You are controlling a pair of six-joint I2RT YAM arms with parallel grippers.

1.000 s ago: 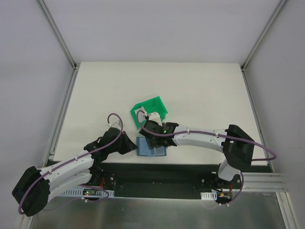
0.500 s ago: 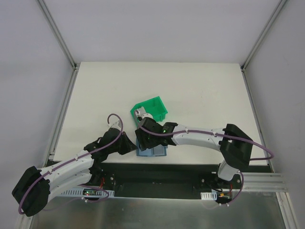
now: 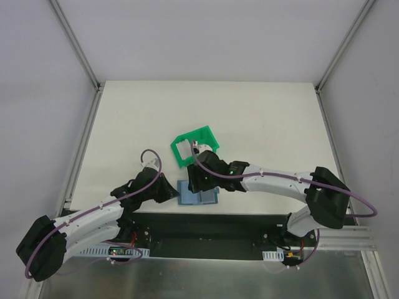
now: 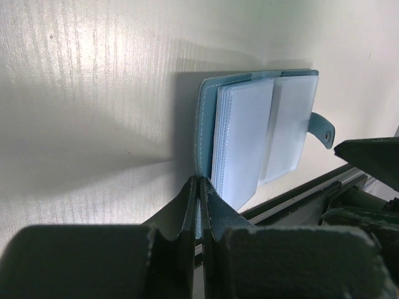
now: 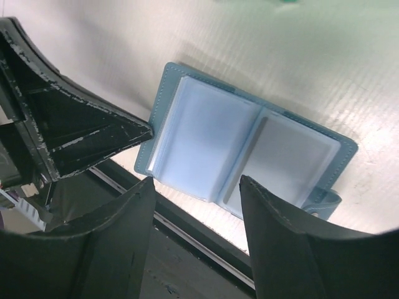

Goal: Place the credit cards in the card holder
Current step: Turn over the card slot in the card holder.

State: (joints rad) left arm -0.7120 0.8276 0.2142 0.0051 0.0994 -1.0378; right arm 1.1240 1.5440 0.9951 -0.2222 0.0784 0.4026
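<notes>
The teal-blue card holder (image 3: 188,197) lies open on the table near the front edge, its pale blue pockets facing up. My left gripper (image 3: 176,190) is shut on its left cover edge; in the left wrist view the gripper (image 4: 198,180) pinches the teal edge of the holder (image 4: 249,131). My right gripper (image 3: 201,183) hovers open and empty just above the holder. In the right wrist view the gripper (image 5: 196,180) frames the holder (image 5: 206,137), and a greyish card (image 5: 290,165) shows through the right pocket. A pale card (image 3: 182,149) stands in the green bin.
The green plastic bin (image 3: 206,134) sits just behind the holder, close to my right wrist. The table's front edge and a black rail (image 3: 218,224) run right below the holder. White walls and metal posts enclose the table.
My right wrist swung left toward the bin and came back over the holder, and its elbow shifted right. The left arm and the holder have not moved.
</notes>
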